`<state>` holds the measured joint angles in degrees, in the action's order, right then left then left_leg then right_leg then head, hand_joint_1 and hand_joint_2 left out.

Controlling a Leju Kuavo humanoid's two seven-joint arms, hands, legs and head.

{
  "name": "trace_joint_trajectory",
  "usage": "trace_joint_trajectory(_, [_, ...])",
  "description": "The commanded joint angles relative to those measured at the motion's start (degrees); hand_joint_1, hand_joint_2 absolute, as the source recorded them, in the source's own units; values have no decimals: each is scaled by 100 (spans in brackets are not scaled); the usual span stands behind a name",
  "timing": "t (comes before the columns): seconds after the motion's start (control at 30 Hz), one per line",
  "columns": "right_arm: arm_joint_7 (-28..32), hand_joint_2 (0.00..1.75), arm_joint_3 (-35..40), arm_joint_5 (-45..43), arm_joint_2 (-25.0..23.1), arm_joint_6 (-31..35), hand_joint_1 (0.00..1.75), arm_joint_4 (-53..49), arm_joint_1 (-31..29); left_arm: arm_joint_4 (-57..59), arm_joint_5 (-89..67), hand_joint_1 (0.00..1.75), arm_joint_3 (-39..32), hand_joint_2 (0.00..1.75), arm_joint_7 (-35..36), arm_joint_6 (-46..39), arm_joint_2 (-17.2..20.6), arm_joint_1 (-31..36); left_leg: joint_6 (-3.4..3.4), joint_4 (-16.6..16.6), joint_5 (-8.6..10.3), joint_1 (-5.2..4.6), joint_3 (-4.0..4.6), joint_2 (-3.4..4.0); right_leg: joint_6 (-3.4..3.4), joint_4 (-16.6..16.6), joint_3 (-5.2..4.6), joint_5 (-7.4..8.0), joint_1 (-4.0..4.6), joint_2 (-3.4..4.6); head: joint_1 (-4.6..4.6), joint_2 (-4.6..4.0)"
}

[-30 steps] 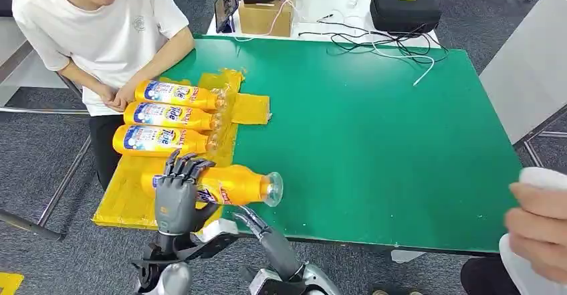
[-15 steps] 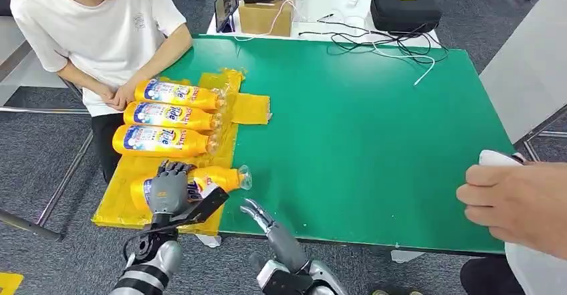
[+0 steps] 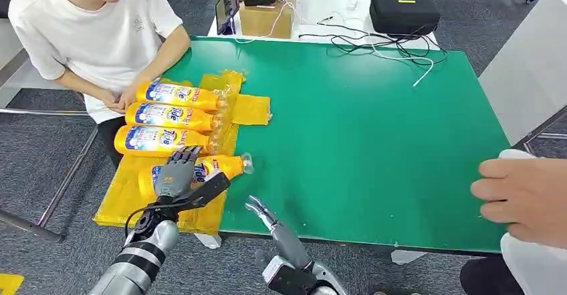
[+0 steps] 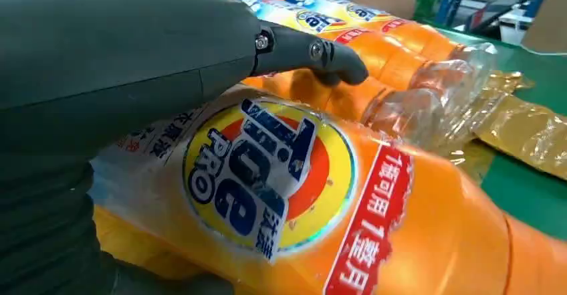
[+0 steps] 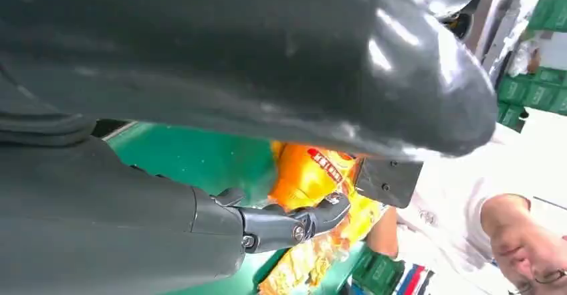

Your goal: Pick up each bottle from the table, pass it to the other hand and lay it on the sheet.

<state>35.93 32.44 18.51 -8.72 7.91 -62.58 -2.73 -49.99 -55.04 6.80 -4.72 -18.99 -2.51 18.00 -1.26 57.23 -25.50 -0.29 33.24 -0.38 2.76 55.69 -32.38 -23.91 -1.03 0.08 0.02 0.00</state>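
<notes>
- Head view: the left hand (image 3: 175, 174) lies over the fourth bottle (image 3: 220, 167), its dark fingers draped over the labelled body and its thumb out on the near side. The bottle lies flat on the yellow sheet (image 3: 127, 198), its long axis across the table, with its clear cap end pointing toward the table's bare middle and just over the sheet's edge.
- Three more bottles (image 3: 175, 114) lie in a parallel row beyond it on the sheet, caps the same way, beside a seated person (image 3: 100, 34).
- The right hand (image 3: 262, 213) hovers at the near edge of the green table (image 3: 374, 141), fingers loosely apart and holding nothing. Another person's hand (image 3: 525, 198) reaches in at the far right.
- Left wrist view: up close, the released bottle is glossy orange plastic with a round blue-and-yellow label and a red strip. One dark finger reaches out above it. The sheet here is crinkled, shiny film.
- Right wrist view: the smooth grey thumb and a dark finger (image 5: 314, 218) stand apart, with the orange bottle and green tabletop beyond.
</notes>
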Motion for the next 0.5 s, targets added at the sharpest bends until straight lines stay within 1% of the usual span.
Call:
trace_joint_trajectory(0.03, [54,0,-212,-45,36,-19,0,109,-37,66,-275,0,733,175,197,386,412,-177,9,-7,-5,6,-16,14,-12,-8,13,0,7,11,-2,0])
trace_joint_trajectory(0.1, [58,0,-227,-53,41,-29,0,100,-21,-181,-270,0,828,175,199,459,431,-276,10,-5,-5,5,-15,15,-12,-6,11,-1,6,11,0,0])
trace_joint_trajectory(0.17, [69,0,-227,-53,54,-30,0,100,-13,-416,-174,0,869,175,70,370,393,-369,9,-5,-6,5,-15,18,-13,-5,10,-1,7,14,-2,0])
trace_joint_trajectory(0.23, [86,0,-210,-62,72,-15,0,97,11,-922,298,0,835,175,-250,188,307,-559,10,-6,-7,7,-18,18,-13,-7,13,-1,8,14,0,0])
trace_joint_trajectory(0.27, [88,0,-200,-64,80,-6,0,89,23,-1015,302,0,870,175,-243,194,311,-589,6,-4,-5,3,-13,12,-7,-5,10,-2,4,8,-2,0])
trace_joint_trajectory(0.33, [105,0,-174,-75,99,18,0,80,40,-1466,1016,0,760,175,-587,125,180,-759,6,-1,-7,6,-9,8,-8,-5,8,-3,7,4,0,0])
trace_joint_trajectory(0.37, [165,0,-168,-90,105,93,0,67,60,-1864,1823,0,654,175,-986,211,38,-900,9,3,-11,10,-8,8,-12,-5,8,-7,11,3,0,0])
trace_joint_trajectory(0.4, [278,0,-120,10,134,288,0,54,57,-2219,2798,0,495,175,-1287,391,-167,-1023,5,3,-8,4,-1,2,-7,-1,1,-6,5,-2,-2,0])
trace_joint_trajectory(0.43, [331,0,-69,63,152,418,0,83,47,-2508,3722,0,419,175,-1576,636,-283,-1105,7,11,-12,11,3,4,-10,0,-3,-8,12,-1,0,0])
trace_joint_trajectory(0.47, [342,0,-41,15,157,454,0,105,38,-2742,3965,0,580,175,-1524,605,-241,-1149,4,8,-7,7,13,5,-6,0,-16,-5,7,-2,-2,2])
trace_joint_trajectory(0.5, [354,0,-49,-44,148,479,0,108,43,-2926,4193,0,595,175,-1590,500,-285,-1186,6,14,-12,10,17,0,-9,3,-17,-11,11,-10,-2,2])
